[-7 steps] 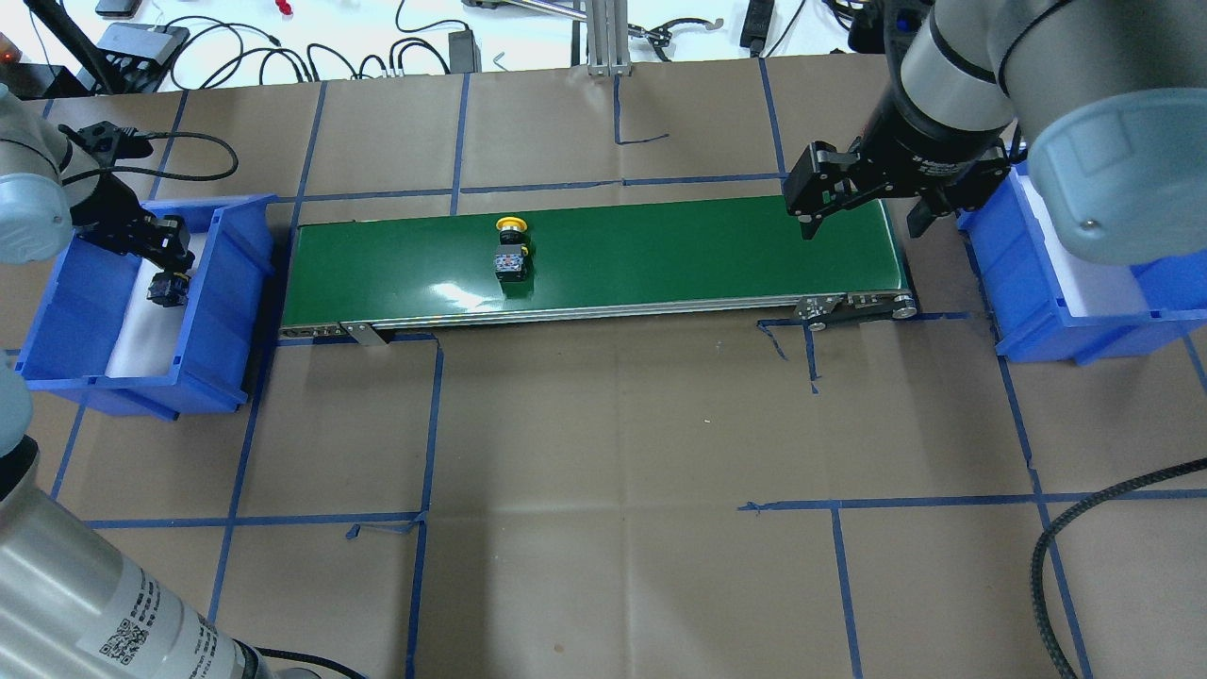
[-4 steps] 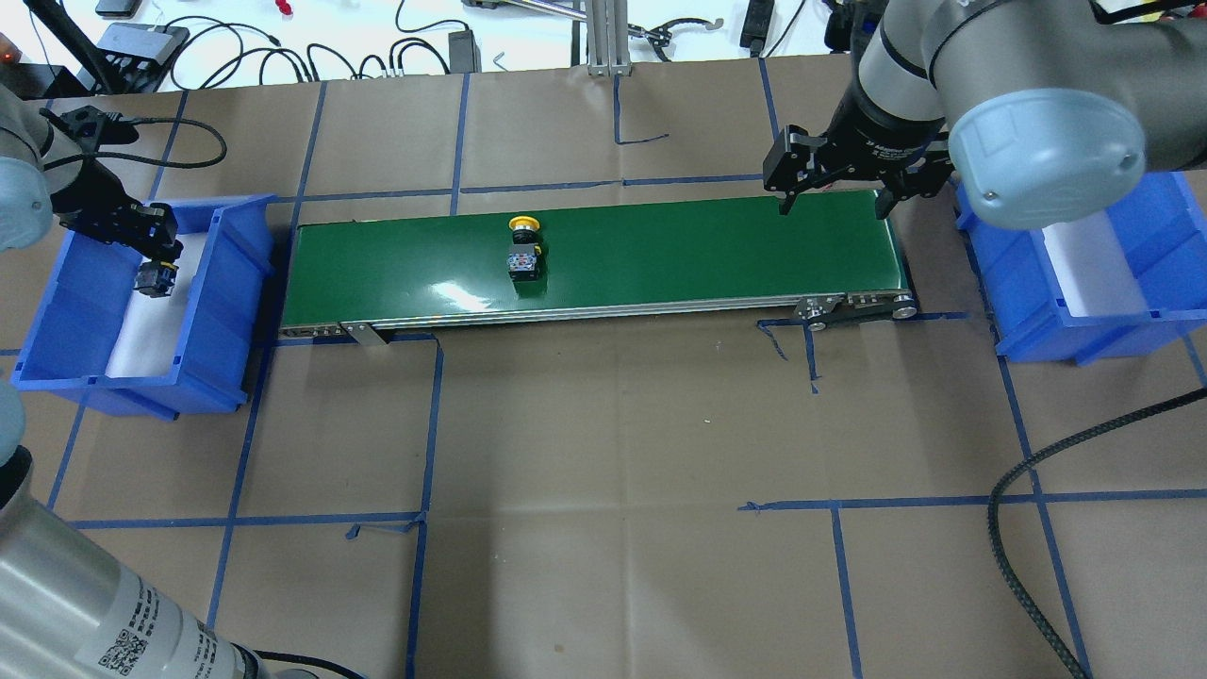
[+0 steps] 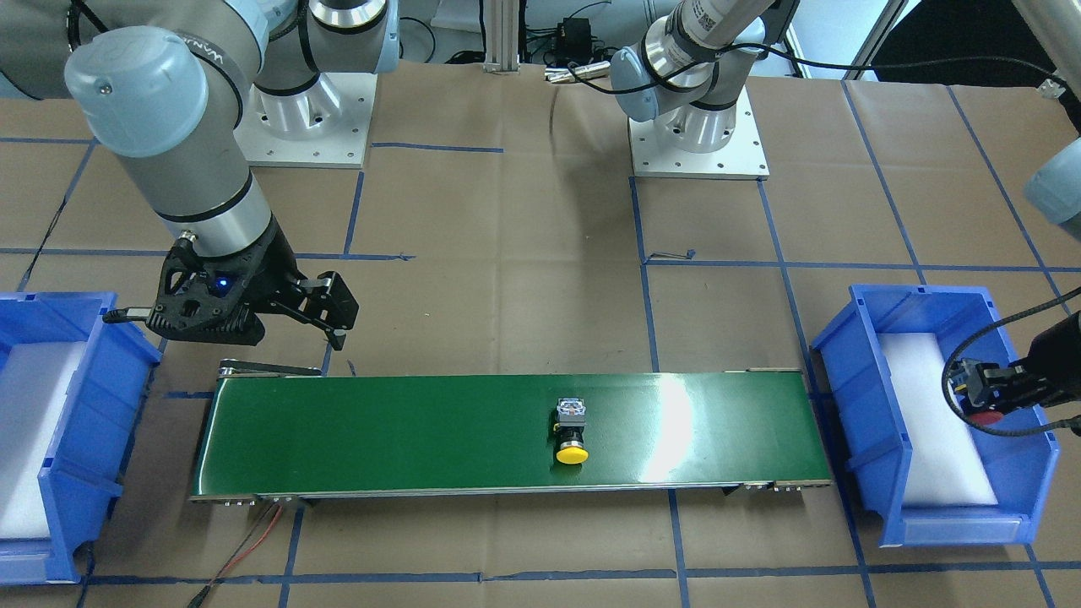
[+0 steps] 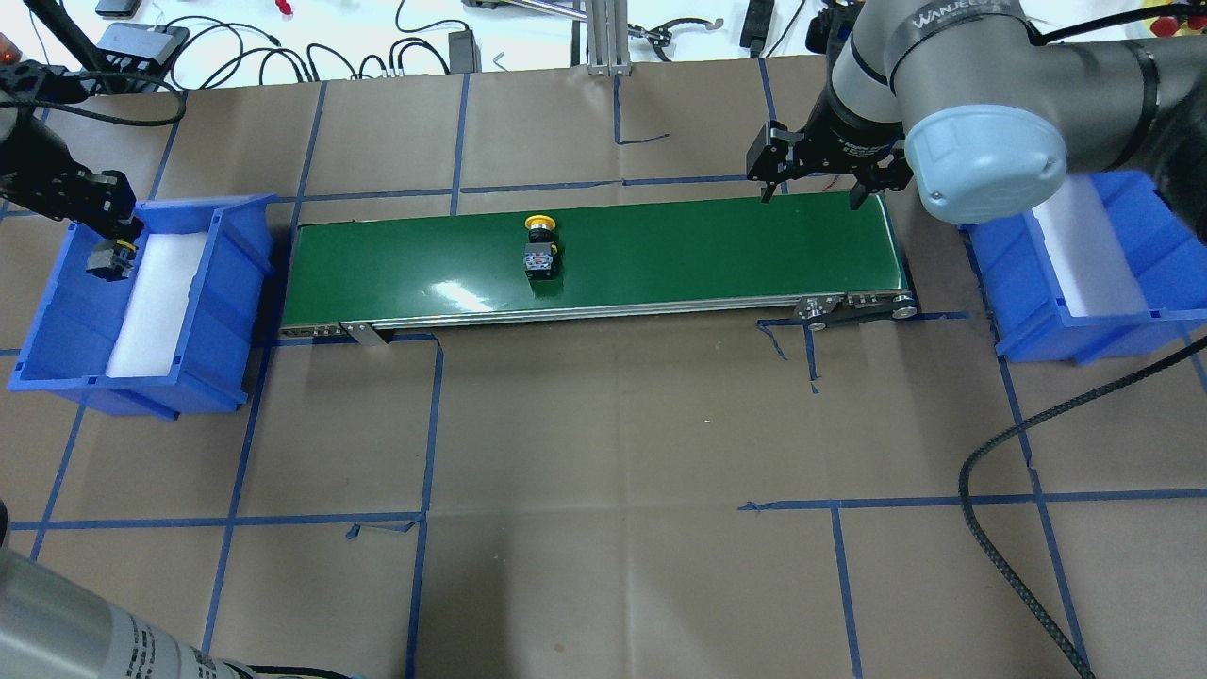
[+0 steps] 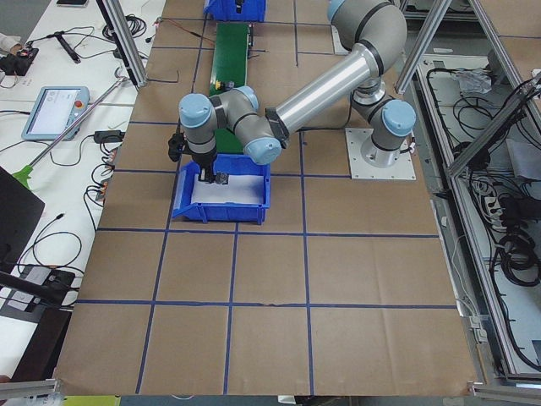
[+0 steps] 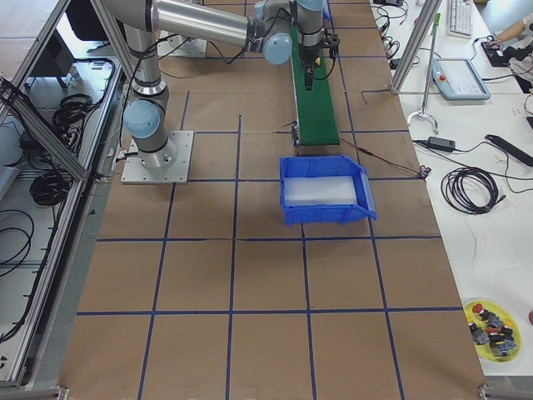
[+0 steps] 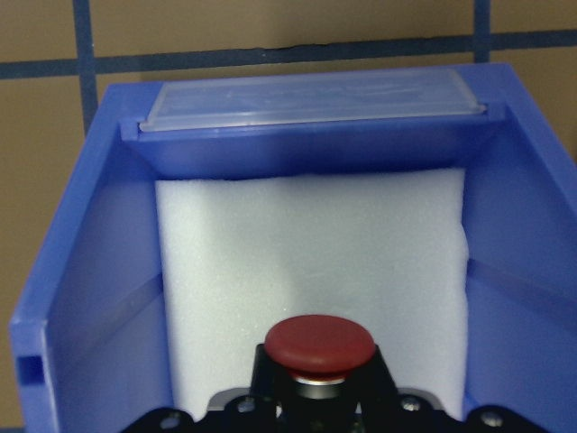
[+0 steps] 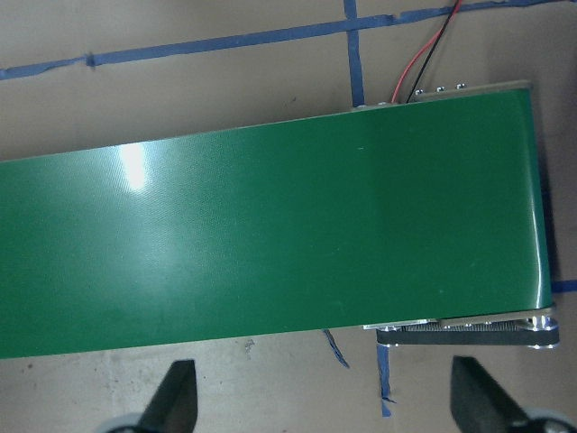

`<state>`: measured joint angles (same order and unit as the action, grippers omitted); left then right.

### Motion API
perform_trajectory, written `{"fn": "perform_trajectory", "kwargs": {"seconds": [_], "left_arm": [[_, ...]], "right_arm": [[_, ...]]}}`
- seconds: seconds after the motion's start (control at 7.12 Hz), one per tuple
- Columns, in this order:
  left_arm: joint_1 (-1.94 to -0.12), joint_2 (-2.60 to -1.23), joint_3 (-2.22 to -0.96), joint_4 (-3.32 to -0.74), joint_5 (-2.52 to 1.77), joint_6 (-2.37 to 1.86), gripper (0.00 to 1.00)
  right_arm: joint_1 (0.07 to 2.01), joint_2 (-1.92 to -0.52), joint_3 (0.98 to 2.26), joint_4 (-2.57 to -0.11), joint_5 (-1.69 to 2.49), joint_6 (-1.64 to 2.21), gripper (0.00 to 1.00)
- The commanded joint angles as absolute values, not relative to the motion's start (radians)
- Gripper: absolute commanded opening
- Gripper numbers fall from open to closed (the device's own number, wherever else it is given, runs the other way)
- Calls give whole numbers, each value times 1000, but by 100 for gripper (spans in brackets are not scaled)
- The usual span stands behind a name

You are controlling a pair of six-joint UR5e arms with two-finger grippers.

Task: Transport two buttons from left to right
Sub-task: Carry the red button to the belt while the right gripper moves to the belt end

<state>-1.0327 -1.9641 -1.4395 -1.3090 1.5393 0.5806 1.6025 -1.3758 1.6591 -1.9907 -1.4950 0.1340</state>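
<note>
Gripping the red-capped button (image 7: 319, 345) over the left blue bin (image 4: 226, 273), the left fingers (image 7: 260, 374) are closed; the right fingers (image 8: 176, 397) (spread wide) hover over one end of the conveyor belt (image 4: 707, 255); the yellow-capped button (image 4: 539, 247) lies mid-belt.

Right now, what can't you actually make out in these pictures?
Left wrist view: body of the red button, cut off by the bottom edge and covered by the left gripper.
Overhead view: its red cap, hidden under that gripper.
Overhead view: markings on the yellow button, too small to read.
Right wrist view: the yellow button, outside the frame.
</note>
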Motion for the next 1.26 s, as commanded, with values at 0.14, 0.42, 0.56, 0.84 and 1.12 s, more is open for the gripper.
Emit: {"fn": "perform_trajectory", "kwargs": {"seconds": [0.14, 0.42, 0.56, 0.84, 1.12], "left_arm": [[-1125, -1878, -1417, -1407, 1552, 490, 1], [-1239, -1859, -1428, -1433, 1554, 288, 1], [-1303, -1858, -1439, -1433, 1555, 191, 1], [-1414, -1868, -1451, -1424, 1619, 89, 1], [-1437, -1871, -1501, -1416, 1615, 92, 1]], "right_arm": [[1608, -1339, 1660, -2061, -1476, 132, 100], [1609, -1303, 1660, -2112, -1425, 130, 100], [1609, -1275, 1658, -2143, -1421, 132, 100], [1609, -1258, 1660, -2166, -1420, 127, 100], [1597, -1230, 1661, -2171, -1420, 121, 100]]}}
